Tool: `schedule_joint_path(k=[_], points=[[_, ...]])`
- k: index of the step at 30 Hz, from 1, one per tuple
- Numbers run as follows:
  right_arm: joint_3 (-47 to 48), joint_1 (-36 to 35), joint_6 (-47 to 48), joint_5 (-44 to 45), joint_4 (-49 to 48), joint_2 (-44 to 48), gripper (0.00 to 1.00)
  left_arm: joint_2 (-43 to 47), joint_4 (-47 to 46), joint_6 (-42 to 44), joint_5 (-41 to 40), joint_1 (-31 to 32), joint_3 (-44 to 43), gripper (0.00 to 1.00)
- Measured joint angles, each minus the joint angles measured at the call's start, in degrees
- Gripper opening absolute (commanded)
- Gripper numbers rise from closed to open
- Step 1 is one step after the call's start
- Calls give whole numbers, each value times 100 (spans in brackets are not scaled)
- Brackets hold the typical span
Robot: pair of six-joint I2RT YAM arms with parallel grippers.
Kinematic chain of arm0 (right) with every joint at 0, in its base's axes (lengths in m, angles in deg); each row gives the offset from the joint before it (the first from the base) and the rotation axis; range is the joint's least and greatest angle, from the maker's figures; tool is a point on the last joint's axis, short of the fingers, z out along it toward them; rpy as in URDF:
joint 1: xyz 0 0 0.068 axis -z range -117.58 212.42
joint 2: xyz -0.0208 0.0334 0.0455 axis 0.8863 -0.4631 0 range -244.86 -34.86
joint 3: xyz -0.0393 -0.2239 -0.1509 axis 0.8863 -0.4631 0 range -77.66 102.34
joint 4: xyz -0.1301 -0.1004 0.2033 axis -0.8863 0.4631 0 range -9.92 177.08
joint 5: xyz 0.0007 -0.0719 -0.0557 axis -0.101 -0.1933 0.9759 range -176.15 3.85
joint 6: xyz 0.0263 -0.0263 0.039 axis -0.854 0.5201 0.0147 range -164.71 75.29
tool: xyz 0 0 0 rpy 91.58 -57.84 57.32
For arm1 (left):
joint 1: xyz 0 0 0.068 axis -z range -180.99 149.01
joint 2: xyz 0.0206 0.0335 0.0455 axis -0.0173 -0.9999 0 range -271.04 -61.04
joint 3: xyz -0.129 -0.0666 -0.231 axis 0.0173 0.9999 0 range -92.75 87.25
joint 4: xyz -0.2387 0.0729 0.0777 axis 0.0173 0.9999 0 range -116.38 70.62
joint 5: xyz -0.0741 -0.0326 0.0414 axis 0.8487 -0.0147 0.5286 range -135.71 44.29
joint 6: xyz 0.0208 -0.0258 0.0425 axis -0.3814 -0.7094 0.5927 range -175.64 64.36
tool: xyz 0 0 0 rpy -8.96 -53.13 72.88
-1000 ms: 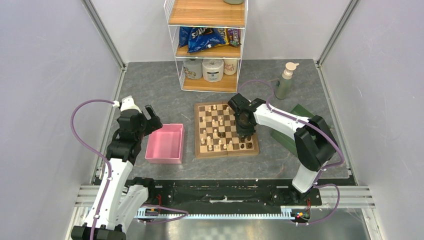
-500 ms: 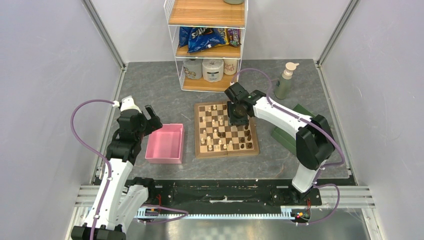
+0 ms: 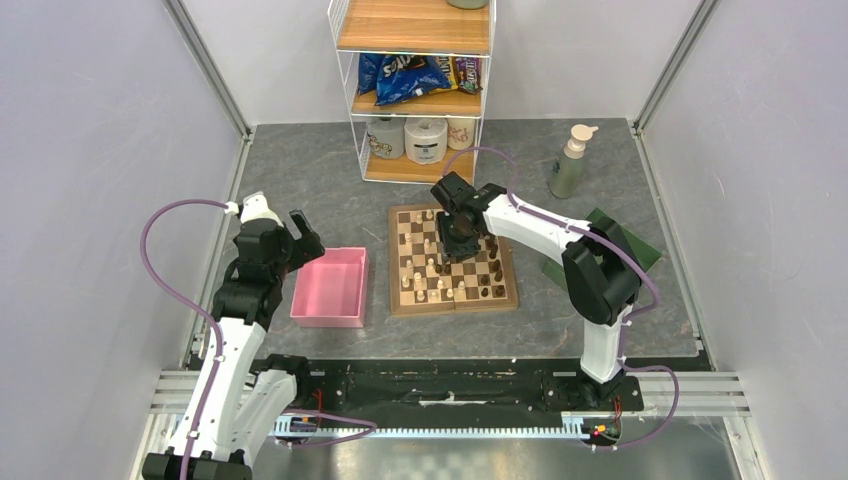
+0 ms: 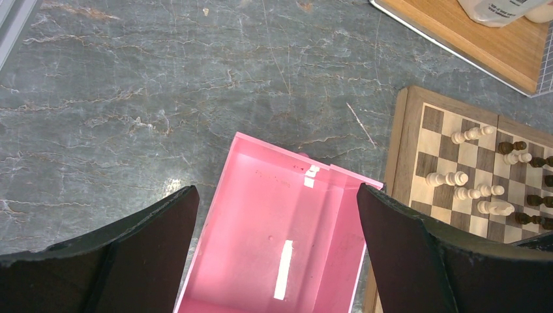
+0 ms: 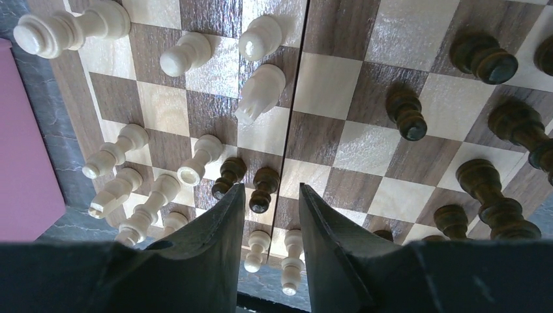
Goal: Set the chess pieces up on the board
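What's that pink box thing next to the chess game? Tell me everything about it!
The pink tray is an open rectangular box with low walls, and it looks like smooth plastic. It sits flat on the gray stone-look table, just left of the chessboard, with a small gap between them. Inside I see only two small white reflections of light. The left end effector hangs open above it, not touching.

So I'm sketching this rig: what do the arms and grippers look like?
The left arm and right arm have white tubular links with chunky black joint housings. A thin purple cable loops beside each. The left gripper and right gripper each end in two broad matte-black fingers, tapering to the tips.
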Motion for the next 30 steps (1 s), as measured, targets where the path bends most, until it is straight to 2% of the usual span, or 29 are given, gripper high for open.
schedule_joint_path(k=[13, 18, 25, 30], points=[[0, -39, -20, -144, 0, -59, 37, 0, 0, 0, 2, 0, 0, 99], [0, -87, -24, -184, 0, -74, 31, 0, 0, 0, 2, 0, 0, 99], [0, -98, -22, -181, 9, -109, 36, 0, 0, 0, 2, 0, 0, 99], [0, -96, -20, -179, 37, -109, 27, 0, 0, 0, 2, 0, 0, 99]])
